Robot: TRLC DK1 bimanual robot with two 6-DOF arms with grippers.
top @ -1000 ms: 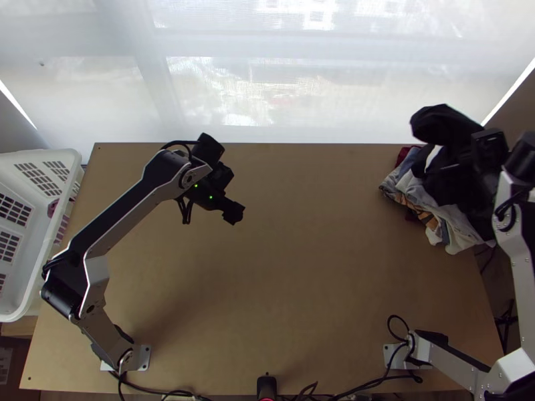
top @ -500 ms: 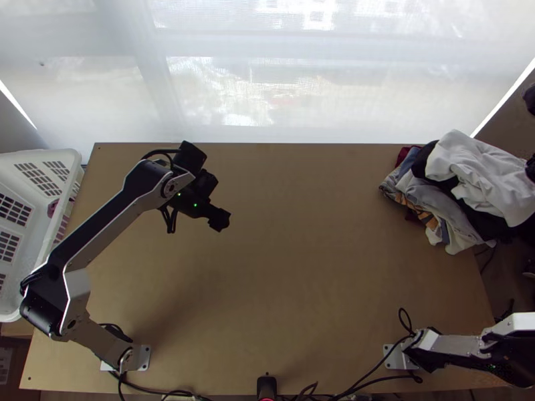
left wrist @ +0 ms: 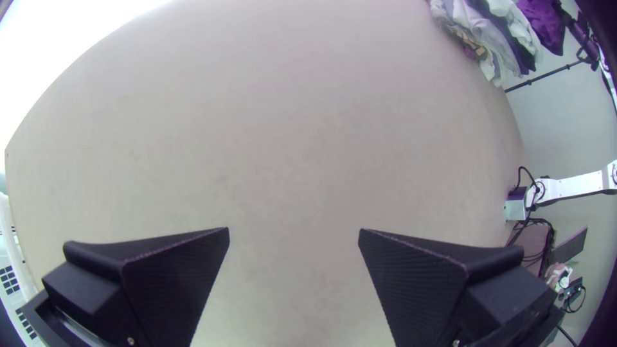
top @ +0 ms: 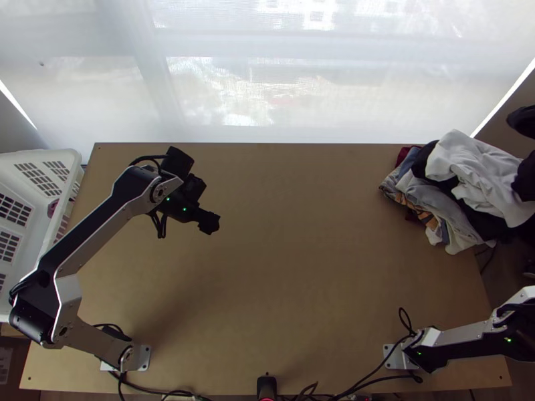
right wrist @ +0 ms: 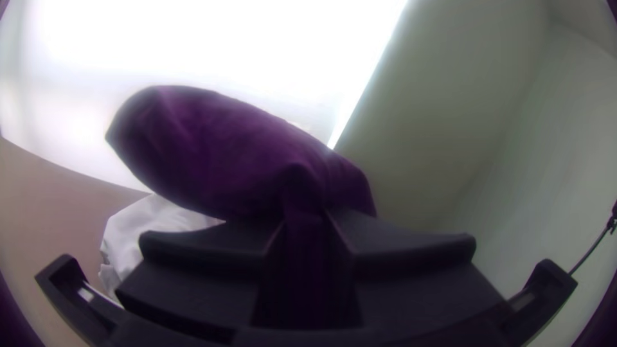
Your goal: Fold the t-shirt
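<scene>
Dark garment [right wrist: 225, 154] bunched in the right gripper [right wrist: 305, 222], its jaws clamped on the cloth, near a clothes heap [top: 428, 194] at the surface's [top: 287, 281] far right corner, left gripper [top: 210, 224] above the surface, jaws wide apart

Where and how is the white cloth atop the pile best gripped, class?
Its left edge, I'd judge, pinched from above on the table side: the white cloth lies bunched with that edge uncovered, whereas the right gripper, holding a dark garment, crowds its right.
</scene>
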